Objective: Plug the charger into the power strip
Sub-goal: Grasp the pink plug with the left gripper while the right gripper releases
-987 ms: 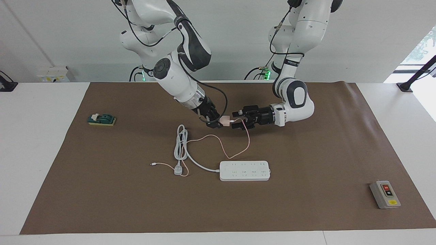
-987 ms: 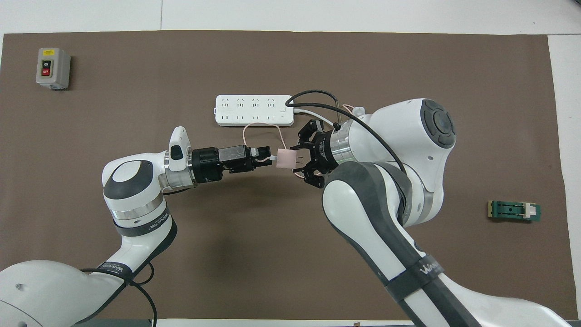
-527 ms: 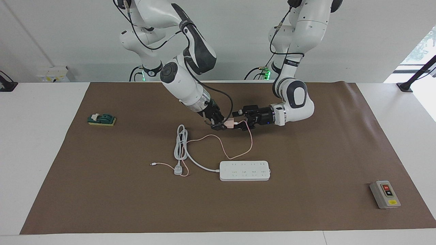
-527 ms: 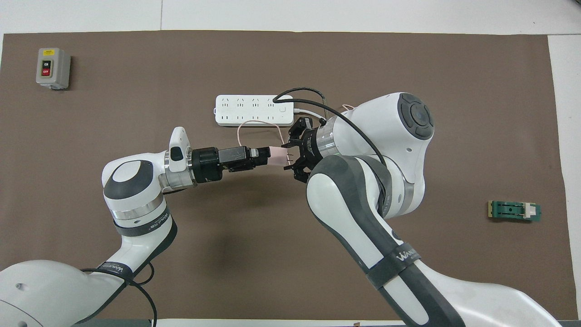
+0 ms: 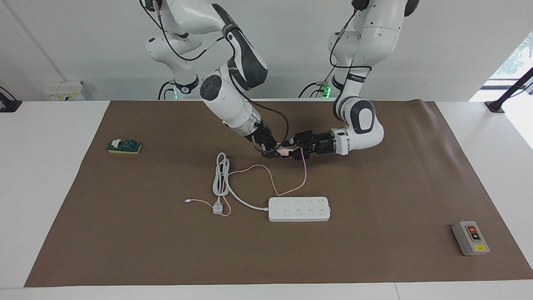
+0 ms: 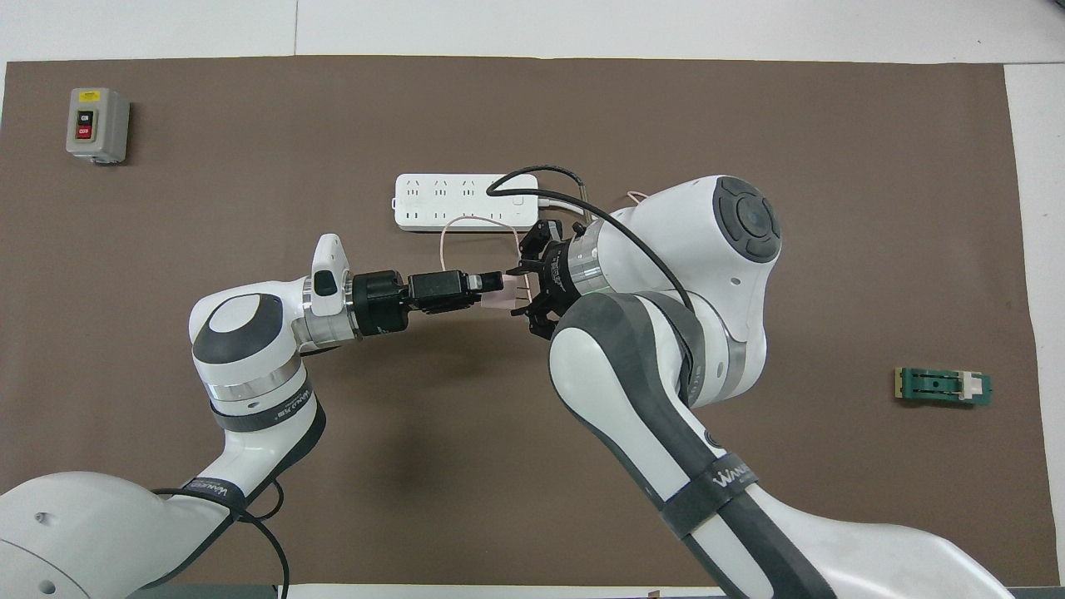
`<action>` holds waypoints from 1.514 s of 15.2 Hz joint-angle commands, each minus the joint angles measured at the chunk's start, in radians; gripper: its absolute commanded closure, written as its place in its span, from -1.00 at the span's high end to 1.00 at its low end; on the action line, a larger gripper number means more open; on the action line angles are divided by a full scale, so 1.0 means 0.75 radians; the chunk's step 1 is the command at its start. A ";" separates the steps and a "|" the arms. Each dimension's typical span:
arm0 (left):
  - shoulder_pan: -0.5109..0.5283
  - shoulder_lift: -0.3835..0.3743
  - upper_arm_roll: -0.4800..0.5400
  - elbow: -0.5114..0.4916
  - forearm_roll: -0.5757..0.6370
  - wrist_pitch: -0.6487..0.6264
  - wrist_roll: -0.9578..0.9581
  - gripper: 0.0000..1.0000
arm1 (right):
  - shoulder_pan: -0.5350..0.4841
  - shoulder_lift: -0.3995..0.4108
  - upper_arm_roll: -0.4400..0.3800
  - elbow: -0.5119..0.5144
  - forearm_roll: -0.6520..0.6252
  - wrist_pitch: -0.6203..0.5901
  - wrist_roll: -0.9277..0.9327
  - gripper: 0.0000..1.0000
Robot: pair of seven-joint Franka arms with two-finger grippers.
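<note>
The pale-pink charger (image 5: 284,151) hangs in the air between both grippers, over the mat nearer to the robots than the power strip (image 5: 299,209). My right gripper (image 5: 272,151) is shut on its pronged end. My left gripper (image 5: 292,151) comes from the other side with its fingers closing around the cube. In the overhead view the charger (image 6: 502,295) shows only as a pink sliver between the left gripper (image 6: 491,285) and the right gripper (image 6: 527,284). The thin pink cable (image 5: 289,189) loops down to the mat beside the power strip (image 6: 433,202).
The strip's thick grey-white cord and plug (image 5: 218,207) lie coiled toward the right arm's end. A grey box with red and black buttons (image 5: 470,238) sits near the mat's corner at the left arm's end. A green block (image 5: 124,146) lies at the right arm's end.
The right gripper carried the charger toward the left gripper, whose open fingers have begun to close around the cube. The right arm's elbow swung inward.
</note>
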 commanded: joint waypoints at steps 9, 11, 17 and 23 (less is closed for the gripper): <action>-0.007 0.007 0.019 0.017 -0.011 0.030 0.134 -1.00 | -0.001 0.009 -0.002 0.018 0.026 0.012 0.024 1.00; 0.018 0.007 0.019 0.021 -0.009 0.032 0.125 -1.00 | -0.022 -0.007 -0.004 0.016 0.024 0.000 0.020 1.00; 0.018 -0.134 0.023 0.080 0.164 0.175 -0.174 -1.00 | -0.164 -0.103 -0.020 0.016 -0.102 -0.202 -0.284 1.00; 0.101 -0.271 0.029 0.091 0.648 0.183 -0.604 -1.00 | -0.382 -0.258 -0.020 0.028 -0.429 -0.613 -0.891 1.00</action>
